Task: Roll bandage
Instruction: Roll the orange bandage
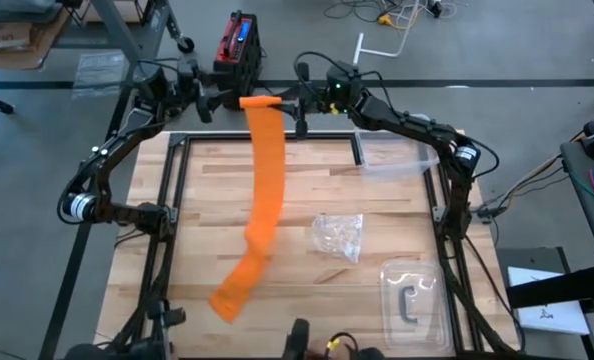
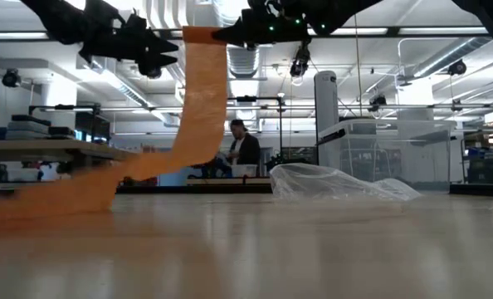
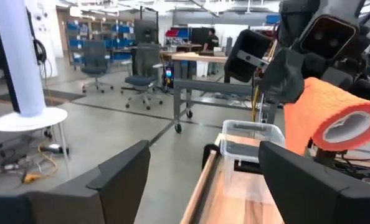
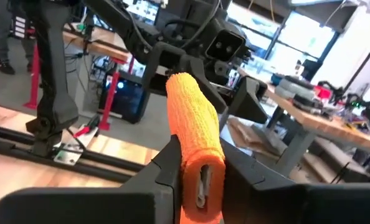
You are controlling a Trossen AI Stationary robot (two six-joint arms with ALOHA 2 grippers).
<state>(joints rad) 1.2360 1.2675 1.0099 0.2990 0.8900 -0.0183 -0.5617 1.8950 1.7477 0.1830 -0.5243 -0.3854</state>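
The orange bandage is partly wound into a small roll [image 1: 260, 102], held high above the table's far edge. Its loose strip [image 1: 267, 175] hangs down from the roll, and its free end [image 1: 229, 295] lies on the wooden table near the front left; the low view shows the strip too [image 2: 201, 100]. My right gripper [image 1: 283, 100] is shut on the roll. My left gripper [image 1: 227, 101] is open just left of the roll's other end; in the left wrist view [image 3: 203, 171] the roll [image 3: 334, 112] sits past one finger, apart from it. My right gripper pinches the roll's right end [image 4: 200, 177] between its two fingers [image 4: 163, 165]. The fingers come level from the table's right side and lie along the roll. The roll is lifted clear and lies level, and the strip hangs below it down to the table.
A crumpled clear wrapper [image 1: 339, 237] lies mid-table right of the strip, also in the low view [image 2: 338, 183]. A clear plastic tray [image 1: 412, 300] sits at the front right and a clear plastic box at the far right. Black frame rails [image 1: 177, 190] border the table.
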